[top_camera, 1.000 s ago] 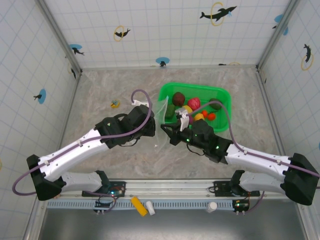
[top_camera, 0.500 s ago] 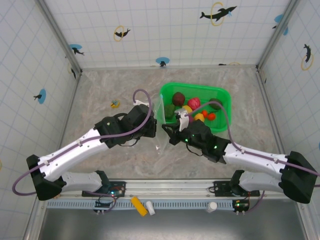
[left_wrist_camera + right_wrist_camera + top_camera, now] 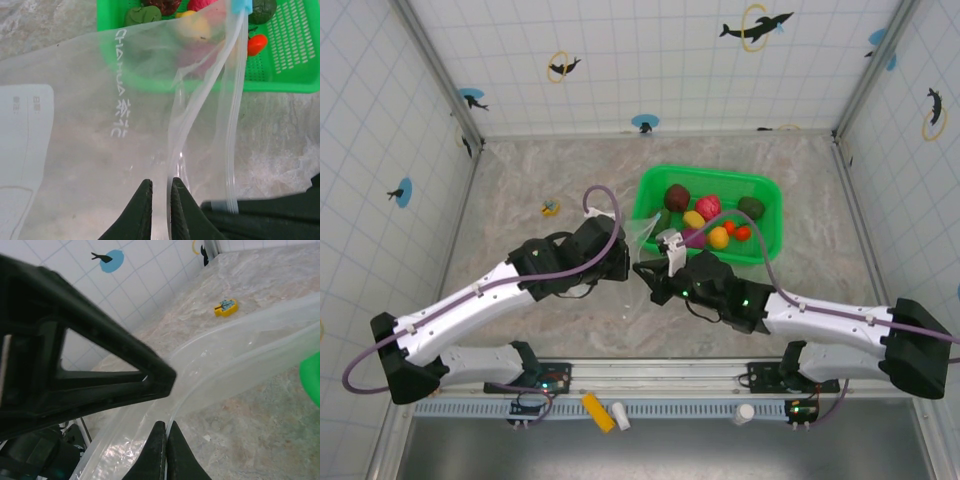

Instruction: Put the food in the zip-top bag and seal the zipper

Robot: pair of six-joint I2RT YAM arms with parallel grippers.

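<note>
The bag (image 3: 90, 115) is held up between the two arms, just in front of the basket (image 3: 761, 183), with its mouth slack and unsealed. The left tool (image 3: 160, 181) pinches one lip of film, and the right tool (image 3: 166, 425) is clenched on the bag's edge. The food (image 3: 706, 207) lies in the basket.

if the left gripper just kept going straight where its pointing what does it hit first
The zip-top bag: its clear film lies between the fingertips of the left gripper and stretches on ahead. Behind it stands the green basket, probably next, though depth through the film is hard to judge.
</note>
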